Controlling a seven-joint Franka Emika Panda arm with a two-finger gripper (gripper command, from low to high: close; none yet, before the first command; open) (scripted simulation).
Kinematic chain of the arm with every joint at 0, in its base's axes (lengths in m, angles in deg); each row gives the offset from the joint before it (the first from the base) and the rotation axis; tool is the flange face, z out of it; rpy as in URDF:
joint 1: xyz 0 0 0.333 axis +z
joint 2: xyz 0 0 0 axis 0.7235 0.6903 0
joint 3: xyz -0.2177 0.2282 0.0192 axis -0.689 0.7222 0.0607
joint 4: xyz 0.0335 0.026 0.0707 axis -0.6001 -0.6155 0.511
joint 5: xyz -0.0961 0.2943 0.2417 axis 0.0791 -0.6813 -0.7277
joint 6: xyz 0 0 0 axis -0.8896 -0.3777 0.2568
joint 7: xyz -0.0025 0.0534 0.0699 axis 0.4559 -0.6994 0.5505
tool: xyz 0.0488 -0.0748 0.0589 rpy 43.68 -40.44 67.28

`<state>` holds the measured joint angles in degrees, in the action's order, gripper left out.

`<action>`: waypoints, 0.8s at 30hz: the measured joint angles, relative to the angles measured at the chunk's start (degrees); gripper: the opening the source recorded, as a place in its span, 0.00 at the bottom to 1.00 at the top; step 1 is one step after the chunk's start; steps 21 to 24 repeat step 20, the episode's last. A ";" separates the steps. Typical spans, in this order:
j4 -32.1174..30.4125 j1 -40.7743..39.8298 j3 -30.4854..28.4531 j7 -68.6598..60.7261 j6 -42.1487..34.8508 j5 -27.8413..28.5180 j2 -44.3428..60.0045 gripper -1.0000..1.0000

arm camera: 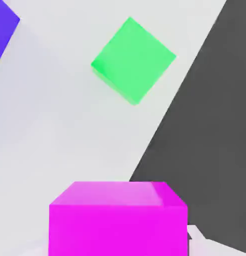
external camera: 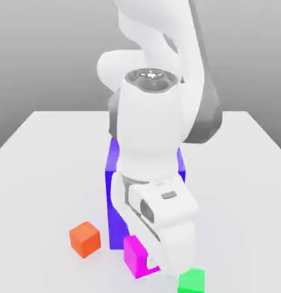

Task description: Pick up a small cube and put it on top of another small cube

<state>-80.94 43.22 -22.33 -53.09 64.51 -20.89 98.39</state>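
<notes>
The small magenta-pink cube (external camera: pixel 137 256) is at the front of the table, right against the tip of my gripper (external camera: pixel 148 262), which reaches down over it from behind. In the hand view the same cube (arm camera: pixel 118 220) sits close up, in the space between my fingers, so the gripper is shut on it. Whether the cube rests on the table or hangs just above it I cannot tell. A green cube (external camera: pixel 191 281) lies just to the exterior view's right of it, and appears in the hand view beyond the held cube (arm camera: pixel 132 60).
A tall blue block (external camera: pixel 115 200) stands behind my hand, its corner in the hand view (arm camera: pixel 2 27). An orange cube (external camera: pixel 85 238) lies at the exterior view's left. The white table (external camera: pixel 45 171) ends near the green cube; dark floor (arm camera: pixel 215 125) lies past that edge.
</notes>
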 joint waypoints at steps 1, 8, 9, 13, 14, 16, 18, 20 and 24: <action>-0.26 0.45 1.07 -2.11 -0.30 -0.05 0.19 0.00; -0.98 1.49 3.79 -11.93 2.72 1.62 3.81 0.00; -0.87 1.91 3.24 -11.44 4.49 2.49 5.74 0.00; -0.76 2.31 2.68 -10.94 6.09 3.28 7.49 1.00; -0.76 2.31 2.68 -10.94 6.09 3.28 7.49 1.00; -0.70 2.50 2.41 -10.69 6.94 3.67 8.37 1.00; -0.83 2.11 3.02 -11.42 5.22 2.72 6.43 1.00; -1.07 1.59 3.86 -12.68 1.95 0.96 2.82 1.00; -1.07 1.59 3.86 -12.68 1.95 0.96 2.82 1.00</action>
